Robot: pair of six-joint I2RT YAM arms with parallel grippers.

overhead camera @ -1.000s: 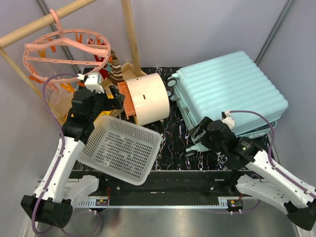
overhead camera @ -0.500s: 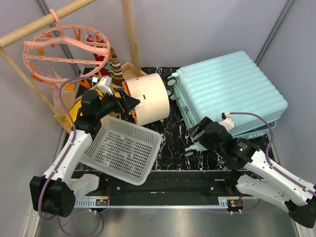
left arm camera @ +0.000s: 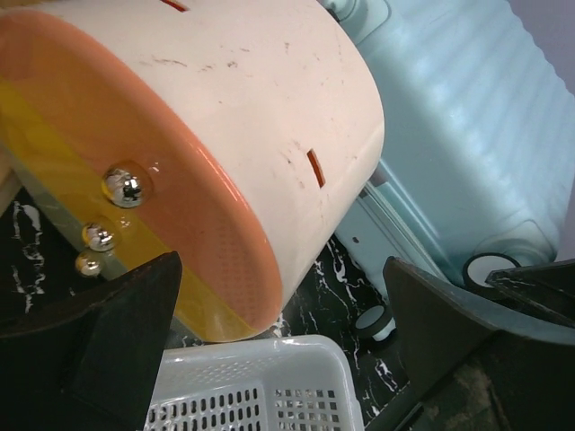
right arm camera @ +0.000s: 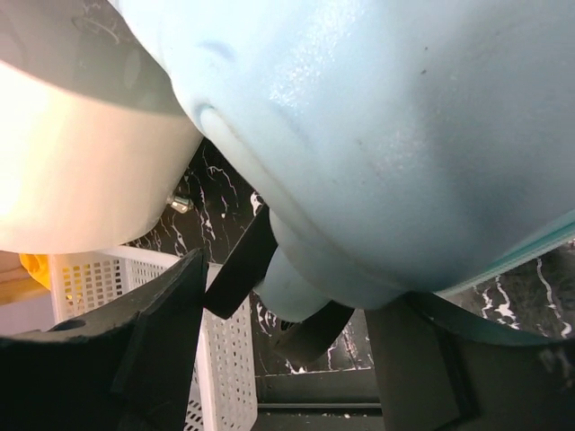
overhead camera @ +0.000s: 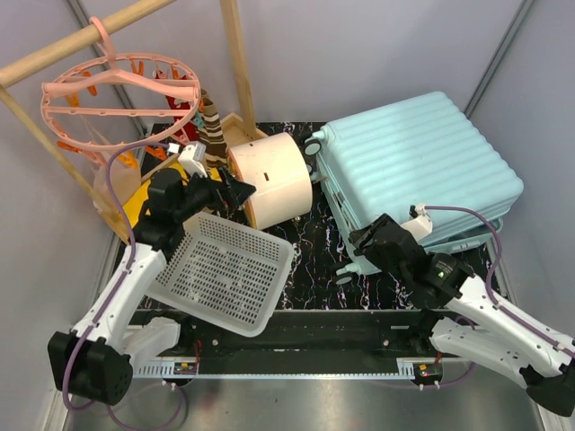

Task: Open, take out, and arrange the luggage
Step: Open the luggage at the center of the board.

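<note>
The luggage [overhead camera: 413, 171] is a pale mint-blue ribbed suitcase lying closed at the right of the table. My right gripper [overhead camera: 361, 242] is at its near-left corner. In the right wrist view the luggage [right arm camera: 404, 135] fills the top, and its wheel mount with black wheel parts sits between the jaws of the right gripper [right arm camera: 292, 296]. The jaws stand apart on either side of it. My left gripper [overhead camera: 241, 191] is wide open by the cream-and-orange drawer box [overhead camera: 269, 180], holding nothing. In the left wrist view the left gripper [left arm camera: 283, 269] frames that box's orange front, and the luggage [left arm camera: 467, 117] lies beyond.
A white perforated basket [overhead camera: 220, 274] leans tilted at the near left, under the left arm. A pink round clothes hanger [overhead camera: 117, 90] hangs from a wooden pole at the back left. The drawer box [left arm camera: 225, 135] has shiny metal knobs. Grey walls close in the table.
My left arm shifted slightly right, closer to the drawer box. My right gripper's jaws have narrowed around the suitcase's wheel corner and moved slightly forward.
</note>
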